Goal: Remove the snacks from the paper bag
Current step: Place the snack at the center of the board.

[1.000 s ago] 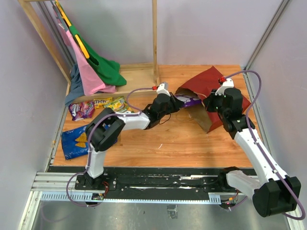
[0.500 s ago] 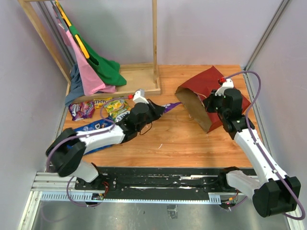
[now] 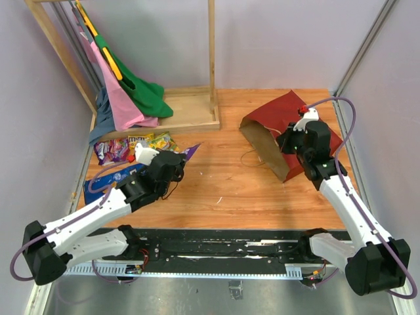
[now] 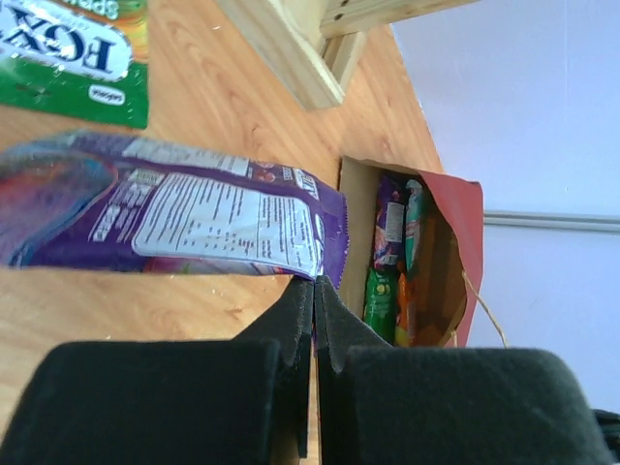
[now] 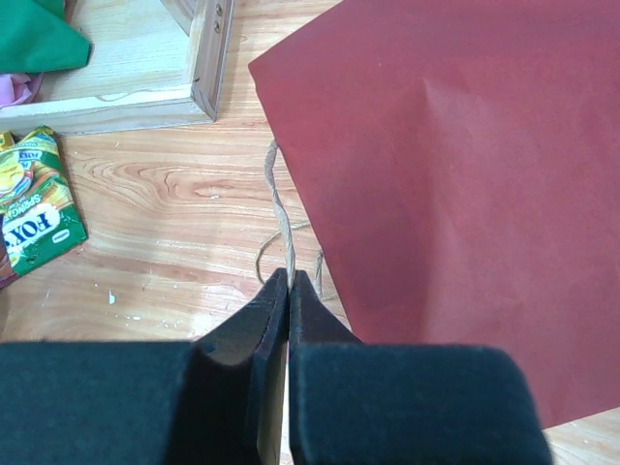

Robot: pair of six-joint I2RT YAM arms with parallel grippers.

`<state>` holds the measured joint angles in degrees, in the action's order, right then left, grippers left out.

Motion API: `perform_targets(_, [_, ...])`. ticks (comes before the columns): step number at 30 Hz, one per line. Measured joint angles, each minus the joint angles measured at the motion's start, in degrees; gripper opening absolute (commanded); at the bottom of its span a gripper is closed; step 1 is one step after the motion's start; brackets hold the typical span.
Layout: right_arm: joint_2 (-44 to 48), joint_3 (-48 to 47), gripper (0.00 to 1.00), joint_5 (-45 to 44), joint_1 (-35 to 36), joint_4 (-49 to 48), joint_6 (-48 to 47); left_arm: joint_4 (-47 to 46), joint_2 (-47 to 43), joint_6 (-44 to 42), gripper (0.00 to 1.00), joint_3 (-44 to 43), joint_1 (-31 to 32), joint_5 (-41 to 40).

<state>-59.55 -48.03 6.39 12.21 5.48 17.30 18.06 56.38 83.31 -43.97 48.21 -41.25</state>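
Our left gripper clamps the purple packet, the table's snacks lying at its nine o'clock, while our right gripper pinches the paper bag's handle.

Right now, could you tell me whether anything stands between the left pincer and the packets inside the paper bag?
No obstacle shows: only bare table and a string handle lie between the left pincer and the open mouth of the paper bag, where the packets show. The pincer is, though, shut on a purple packet.

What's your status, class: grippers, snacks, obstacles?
Left gripper shut on purple packet. Right gripper shut on paper bag handle. More packets inside. Nothing blocking.
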Motion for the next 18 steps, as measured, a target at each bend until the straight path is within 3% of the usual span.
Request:
perform_targets(6, [-1.1,0.0,0.01,1.2,0.0,-1.0,0.8,3.6,-4.1,3.8,0.0,2.7,0.6,4.4])
perform_targets(12, [-1.3,0.3,0.01,1.9,0.0,-1.3,1.1,5.1,-0.4,9.6,0.01,2.9,10.1,8.1])
perform_targets(18, [-1.3,0.4,0.01,2.5,0.0,-1.4,1.6,4.5,-1.6,16.3,0.01,5.4,11.5,6.9])
